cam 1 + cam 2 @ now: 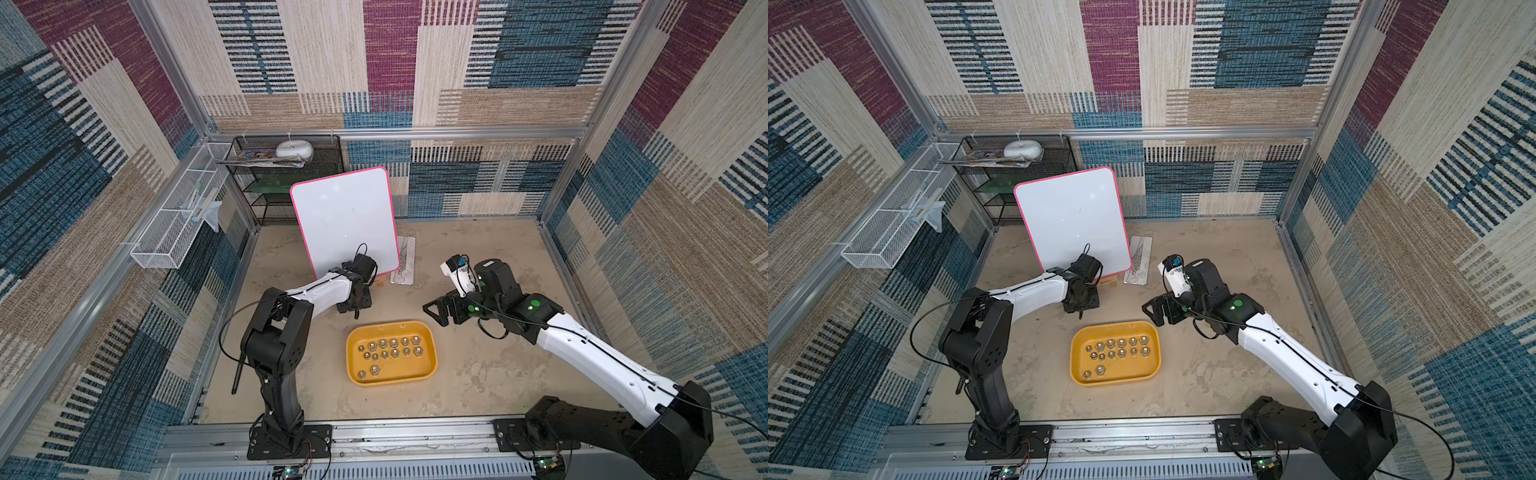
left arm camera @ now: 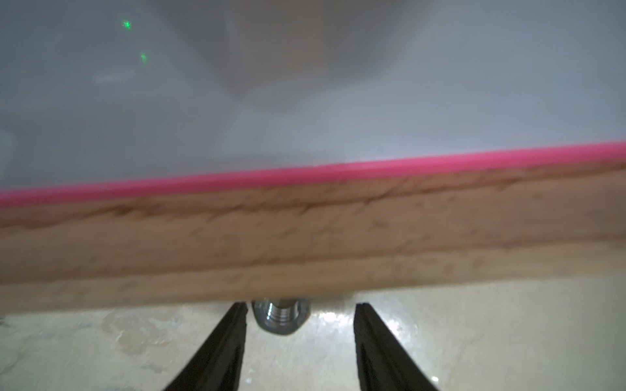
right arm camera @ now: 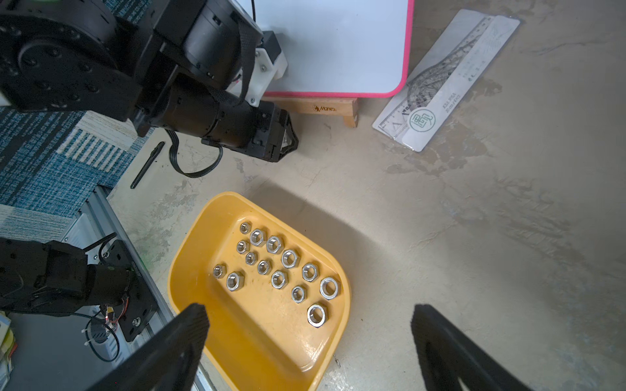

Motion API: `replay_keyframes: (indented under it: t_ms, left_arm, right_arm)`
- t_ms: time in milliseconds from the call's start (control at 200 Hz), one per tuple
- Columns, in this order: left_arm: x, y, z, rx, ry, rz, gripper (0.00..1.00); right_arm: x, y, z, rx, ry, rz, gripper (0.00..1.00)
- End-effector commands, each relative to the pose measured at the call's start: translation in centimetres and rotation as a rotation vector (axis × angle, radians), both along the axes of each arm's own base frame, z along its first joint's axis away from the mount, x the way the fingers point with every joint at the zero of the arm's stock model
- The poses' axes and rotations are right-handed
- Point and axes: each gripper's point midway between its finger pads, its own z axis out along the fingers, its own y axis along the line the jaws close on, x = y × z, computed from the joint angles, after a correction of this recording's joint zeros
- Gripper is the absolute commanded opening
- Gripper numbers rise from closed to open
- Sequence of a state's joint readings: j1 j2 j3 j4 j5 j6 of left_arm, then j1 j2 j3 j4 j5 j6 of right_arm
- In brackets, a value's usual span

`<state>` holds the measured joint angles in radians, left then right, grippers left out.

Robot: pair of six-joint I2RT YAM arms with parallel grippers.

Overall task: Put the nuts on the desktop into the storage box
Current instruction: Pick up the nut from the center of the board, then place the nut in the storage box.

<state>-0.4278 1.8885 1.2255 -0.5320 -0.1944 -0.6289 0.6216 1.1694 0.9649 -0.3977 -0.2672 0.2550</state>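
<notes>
In both top views the left jaws reach down at the foot of the whiteboard (image 1: pixel 345 220), and the right jaws hang just past a corner of the box (image 1: pixel 409 370), where nuts (image 1: pixel 390 348) lie in rows.

Left wrist: the jaws stand apart. One nut (image 2: pixel 280 316) sits off-centre between them on the surface (image 2: pixel 474 321), tucked against the wooden stand (image 2: pixel 305 243). This looks like the pick of the last stray. Next, the jaws should centre and close without catching the stand.

Right wrist: the jaws are wide apart and empty, with the box partly below them.
</notes>
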Motion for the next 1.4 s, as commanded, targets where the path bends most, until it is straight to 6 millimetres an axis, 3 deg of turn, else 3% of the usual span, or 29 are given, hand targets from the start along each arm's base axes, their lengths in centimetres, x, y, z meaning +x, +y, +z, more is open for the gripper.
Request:
replay_keyframes:
  t_ms: [0,325,431,506,606,761,916,1167,1397]
  left_arm:
    - [0.6,0.5,-0.1,0.012,-0.016,0.014,0.53]
    - [0.9,0.6,-0.5,0.015,-0.022,0.016,0.48]
    - [1.0,0.6,-0.5,0.018,-0.024,0.012,0.41]
    - [1.2,0.7,-0.3,0.025,-0.028,0.010,0.30]
    - [1.0,0.6,-0.2,0.019,-0.024,0.008,0.27]
    - [0.7,0.5,1.1,-0.005,-0.045,0.017,0.25]
    - [-0.1,0.1,3.8,-0.022,-0.076,-0.001,0.26]
    - [-3.9,-1.6,7.8,-0.074,-0.110,-0.071,0.27]
    - [-9.9,-4.1,9.6,-0.094,-0.116,-0.147,0.28]
  right_arm:
    - [0.0,0.3,0.4,0.012,-0.005,0.011,0.99]
    - [0.0,0.4,0.4,0.012,-0.003,0.015,0.99]
    - [0.0,0.3,0.3,0.012,0.000,0.014,0.99]
    - [0.0,0.3,0.2,0.011,0.000,0.014,0.99]
    - [0.0,0.3,0.3,0.013,-0.001,0.013,0.99]
    - [-0.1,0.3,0.2,0.015,0.003,0.016,0.99]
    - [-0.4,0.4,0.3,0.027,0.007,0.019,0.99]
    - [-1.2,-0.1,0.3,0.046,0.011,0.012,0.99]
    - [-2.7,-1.0,0.2,0.063,0.028,0.009,0.99]
